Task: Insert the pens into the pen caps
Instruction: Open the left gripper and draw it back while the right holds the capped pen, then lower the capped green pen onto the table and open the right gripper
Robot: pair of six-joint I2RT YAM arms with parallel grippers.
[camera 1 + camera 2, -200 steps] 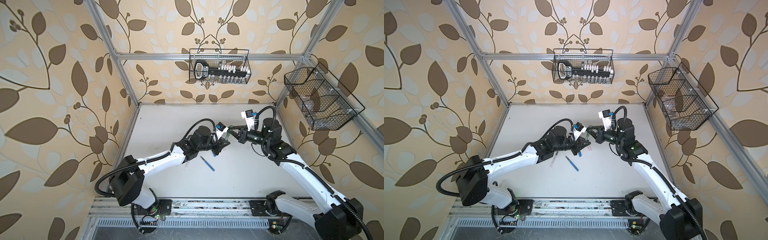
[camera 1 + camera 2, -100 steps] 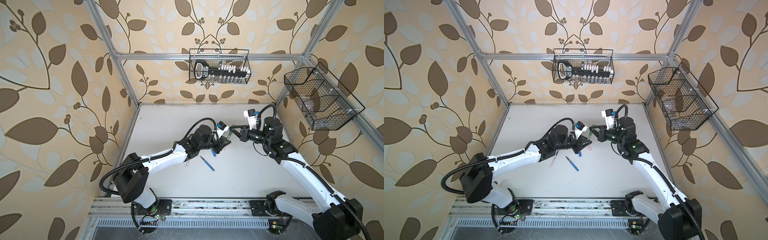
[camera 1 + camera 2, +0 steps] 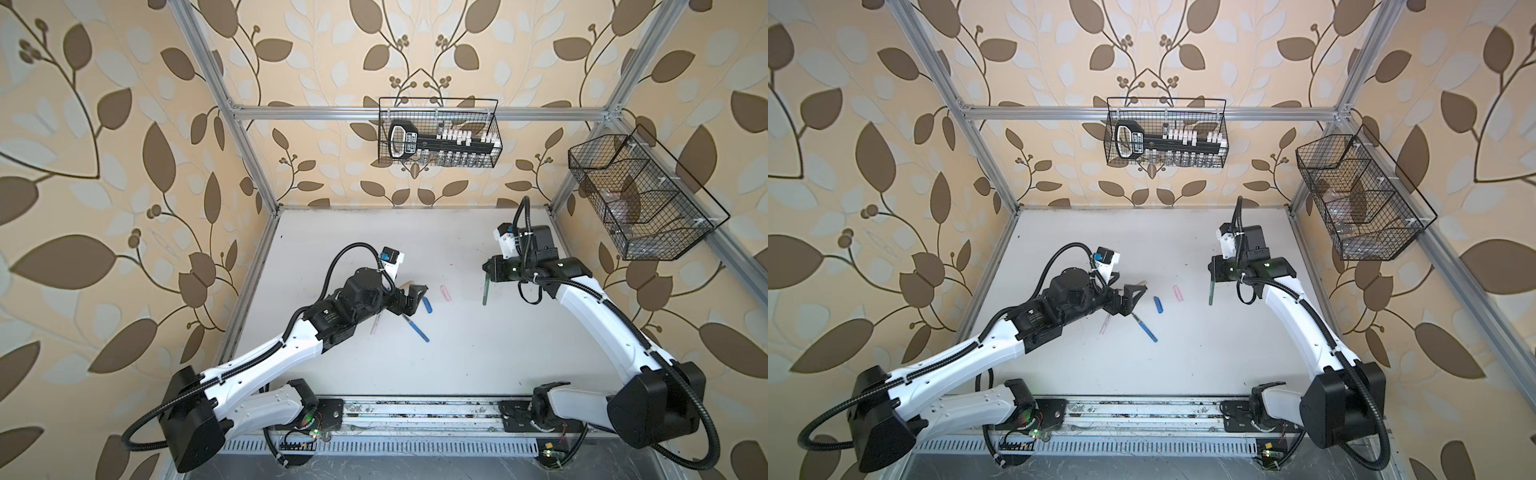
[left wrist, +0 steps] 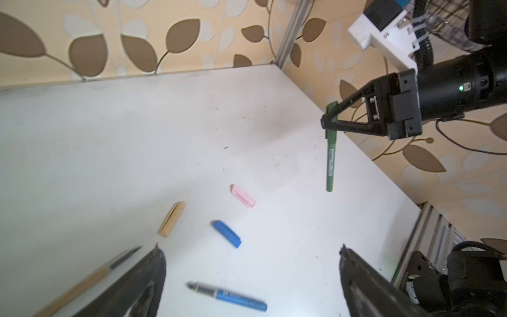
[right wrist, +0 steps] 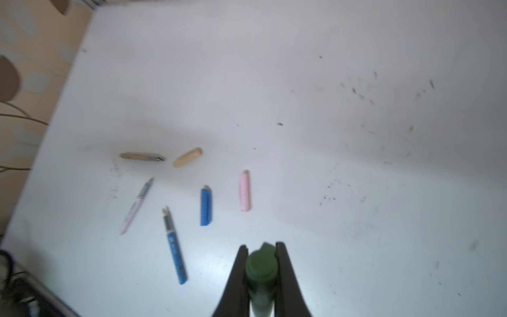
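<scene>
In a top view, the right gripper (image 3: 488,269) clamps the dark green stick pen (image 3: 485,291) by its capped end, barrel hanging, right of the short pink plastic cap (image 3: 446,293). The left gripper (image 3: 415,294) stands wide and empty left of it. Left wrist view: spread jaws frame the short blue plastic cap (image 4: 226,233) beside the pink one, likely staged for pickup. Right wrist view: pinching the green cap (image 5: 260,267) keeps the joined pair secure.

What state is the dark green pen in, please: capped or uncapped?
Capped. The dark green cap sits over one end of the dark green pen, whose barrel hangs below the right claw, shut on that cap.
</scene>
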